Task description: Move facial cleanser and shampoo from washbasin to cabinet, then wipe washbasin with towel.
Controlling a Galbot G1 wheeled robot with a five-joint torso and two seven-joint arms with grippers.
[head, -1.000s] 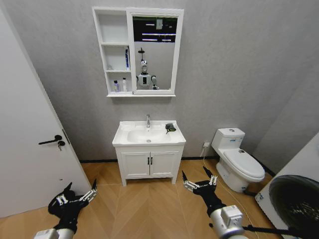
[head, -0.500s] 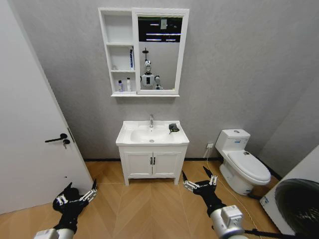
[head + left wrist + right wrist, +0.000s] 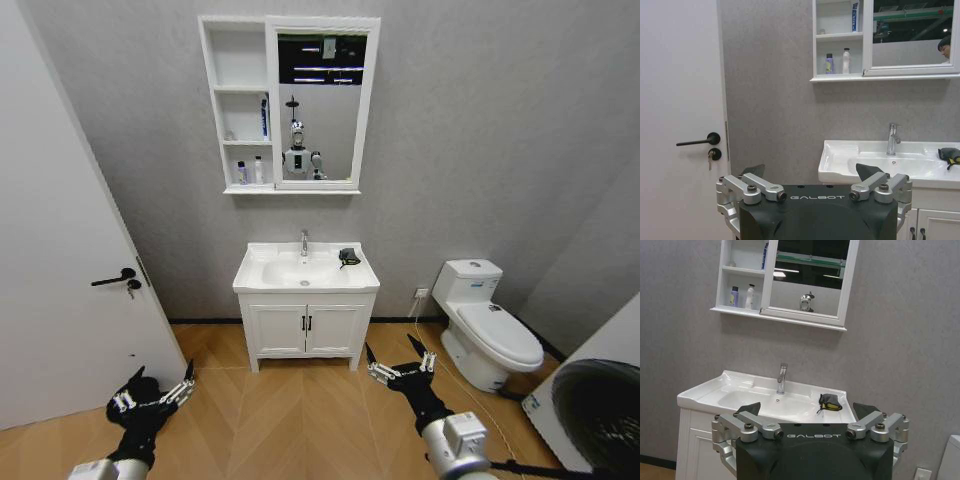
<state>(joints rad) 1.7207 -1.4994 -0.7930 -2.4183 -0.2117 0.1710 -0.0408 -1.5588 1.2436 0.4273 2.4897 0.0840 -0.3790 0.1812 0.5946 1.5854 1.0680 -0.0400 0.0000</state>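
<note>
The towel [image 3: 344, 256], a small dark crumpled cloth with a bit of yellow showing, lay on the flat rim of the washbasin [image 3: 262, 282] at its back right corner, to the right of the chrome tap [image 3: 304, 242] and clear of the bowl. The washbasin sat on a white two-door vanity [image 3: 306, 329] against a grey wall. Above it hung the cabinet [image 3: 234, 100], its three open compartments stacked to the left of a tall mirror [image 3: 318, 105]: a small purple bottle [image 3: 241, 174] and a white bottle [image 3: 257, 170] stood side by side on the bottom shelf, and a blue-and-white tube [image 3: 264, 116] stood upright at the right edge of the middle one. A white door [image 3: 60, 290] with a black handle stood to the left, a white toilet [image 3: 484, 323] to the right, over a wooden herringbone floor [image 3: 300, 420]. Both grippers hung low over that floor, well apart from the washbasin and the towel. The left gripper [image 3: 155, 391] was out to the left of the vanity with its fingers spread wide and nothing between them; the right gripper [image 3: 398, 360] was just in front of the vanity's right corner, likewise spread and empty.
</note>
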